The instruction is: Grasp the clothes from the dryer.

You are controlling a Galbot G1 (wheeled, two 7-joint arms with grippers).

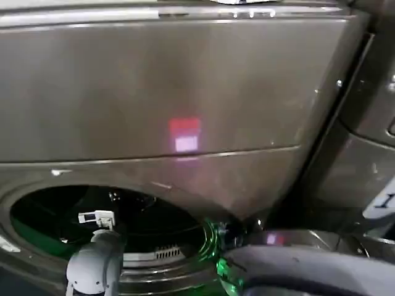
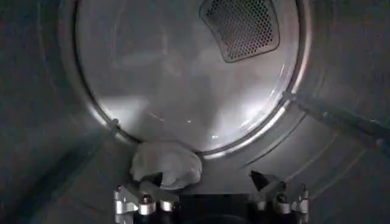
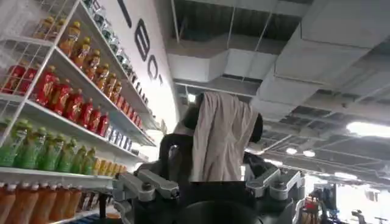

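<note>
- Dark bronze-grey front-loading dryer [image 1: 154,92] fills my forward view; my left arm reaches through its round porthole so the wrist faces the drum's rear wall.
- Crumpled white cloth [image 2: 166,164] lies on the drum floor, against the rear wall.
- Left gripper [image 2: 210,182]: jaws spread wide, empty, one fingertip just beside the cloth.
- Right gripper [image 3: 210,182]: raised outside, jaws spread open, empty, a beige cloth [image 3: 219,140] draped over a dark object beyond them.

We see white shelves [image 3: 73,115] along one wall, full of bottled drinks [image 3: 67,100] in red, orange, green and yellow. Above them the white wall [image 3: 143,55] carries big dark letters. The ceiling [image 3: 292,67] is open, with grey ducts and bright strip lights [image 3: 368,129].
</note>
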